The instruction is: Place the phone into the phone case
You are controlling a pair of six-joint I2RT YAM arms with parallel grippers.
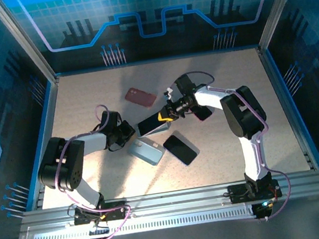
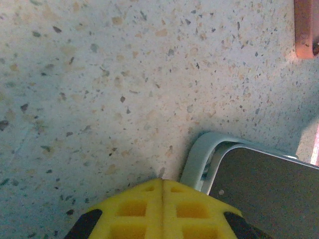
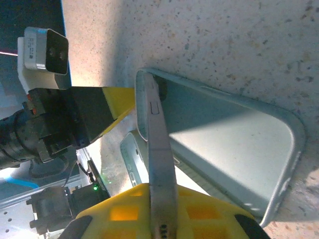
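The phone [image 3: 158, 149] is a slim silver-edged handset with a dark screen [image 2: 269, 184]. It stands tilted on edge, and my right gripper [image 3: 162, 191] is shut on its near end. Its far end sits in one corner of the pale blue-grey phone case [image 3: 224, 144], which lies open side up on the table. In the top view the phone [image 1: 150, 124] slants between both grippers at mid-table. My left gripper [image 2: 163, 183] is shut with nothing in it, its yellow fingertips [image 3: 119, 102] right beside the case's corner [image 2: 197, 159].
A red case [image 1: 140, 96] lies behind the work spot. A second pale case-like item [image 1: 146, 151] and a black phone [image 1: 180, 149] lie just in front. Metal frame posts and blue walls ring the speckled table [image 1: 220, 87].
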